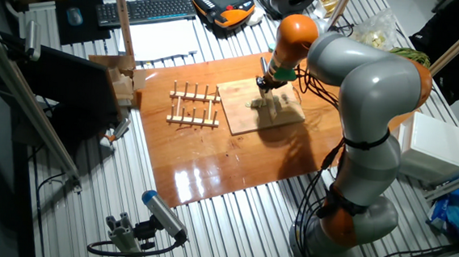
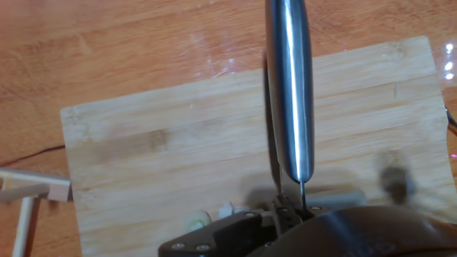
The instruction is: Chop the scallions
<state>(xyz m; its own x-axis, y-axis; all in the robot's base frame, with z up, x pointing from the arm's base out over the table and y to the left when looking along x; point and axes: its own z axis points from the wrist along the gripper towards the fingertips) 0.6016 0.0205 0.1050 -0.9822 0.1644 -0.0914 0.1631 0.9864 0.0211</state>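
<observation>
My gripper (image 2: 289, 211) is shut on a knife (image 2: 289, 86), whose steel handle runs up the middle of the hand view above the bamboo cutting board (image 2: 164, 143). A short pale scallion section (image 2: 341, 194) lies on the board just right of the handle's near end. A few small cut scallion bits (image 2: 214, 213) lie to its left, partly hidden by the hand. In the fixed view the gripper (image 1: 267, 84) hangs over the middle of the cutting board (image 1: 243, 113). The scallions are small but can be made out there.
A wooden rack (image 1: 194, 106) stands left of the board on the brown tabletop (image 1: 211, 164); its end shows in the hand view (image 2: 28, 193). A wooden block stand (image 1: 119, 80) is at the far left. A keyboard (image 1: 145, 9) and a pendant (image 1: 223, 5) lie behind.
</observation>
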